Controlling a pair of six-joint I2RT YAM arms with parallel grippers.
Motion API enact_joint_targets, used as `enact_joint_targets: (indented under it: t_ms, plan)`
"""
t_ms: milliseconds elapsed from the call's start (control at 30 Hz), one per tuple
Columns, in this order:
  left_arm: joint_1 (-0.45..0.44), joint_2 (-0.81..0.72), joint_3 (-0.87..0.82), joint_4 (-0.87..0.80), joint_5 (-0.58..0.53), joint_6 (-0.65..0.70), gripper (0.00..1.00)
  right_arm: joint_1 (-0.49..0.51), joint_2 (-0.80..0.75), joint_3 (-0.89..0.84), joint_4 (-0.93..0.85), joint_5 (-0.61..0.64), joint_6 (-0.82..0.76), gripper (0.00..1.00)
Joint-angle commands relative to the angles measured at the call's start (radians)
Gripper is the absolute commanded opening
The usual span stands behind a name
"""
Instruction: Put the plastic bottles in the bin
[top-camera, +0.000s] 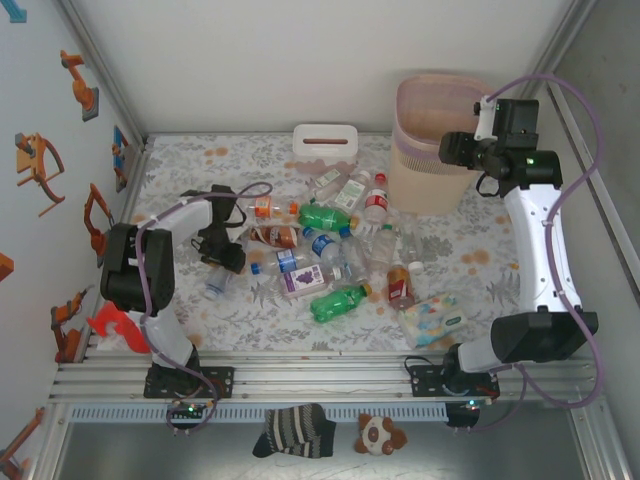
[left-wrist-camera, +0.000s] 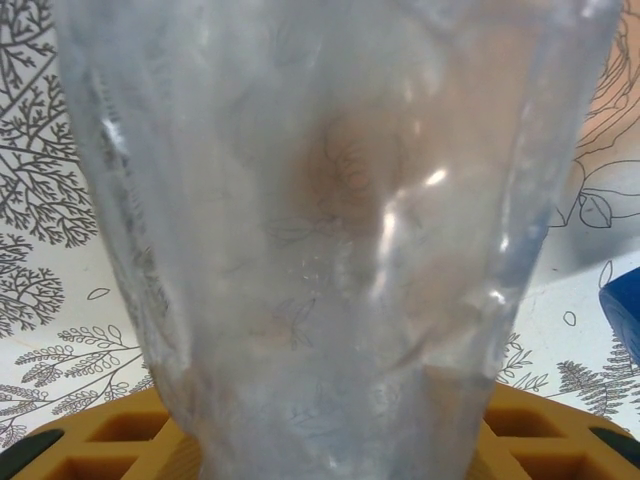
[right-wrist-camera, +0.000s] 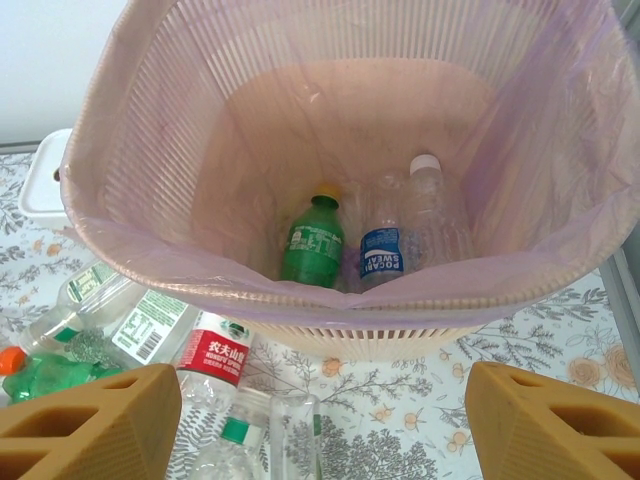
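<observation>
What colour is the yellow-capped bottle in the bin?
Green bottle, best seen in the right wrist view.

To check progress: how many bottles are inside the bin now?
3, on the bin floor: a green bottle at left, a blue-labelled bottle in the middle, a clear bottle at right. The near rim may hide more.

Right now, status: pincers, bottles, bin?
Left pincer around a clear bottle, grip unclear. Right pincer open at the bin, three bottles inside. Pile waits on the table.
</observation>
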Motion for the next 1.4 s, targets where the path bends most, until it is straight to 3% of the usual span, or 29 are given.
enact_joint_targets:
  t_ms: [0, 267, 500, 833, 1133, 1367]
  plan:
    - [0.010, -0.072, 0.011, -0.009, 0.041, -0.011, 0.48, 0.001, -0.043, 0.010, -0.023, -0.016, -0.005, 0.74]
    - [0.032, -0.274, -0.004, 0.059, 0.173, -0.016, 0.49, 0.001, -0.074, -0.014, 0.007, -0.134, 0.043, 0.73]
    - [0.042, -0.463, -0.015, 0.179, 0.427, -0.032, 0.47, 0.021, -0.101, -0.067, 0.114, -0.319, 0.128, 0.72]
    - [0.038, -0.611, -0.057, 0.476, 0.780, -0.151, 0.48, 0.197, -0.094, -0.135, 0.306, -0.452, 0.239, 0.71]
    - [-0.014, -0.636, -0.063, 0.685, 0.928, -0.279, 0.48, 0.376, -0.062, -0.129, 0.428, -0.516, 0.237, 0.72]
    - [-0.115, -0.617, -0.025, 0.682, 0.922, -0.274, 0.48, 0.505, 0.017, -0.045, 0.412, -0.549, 0.186, 0.72]
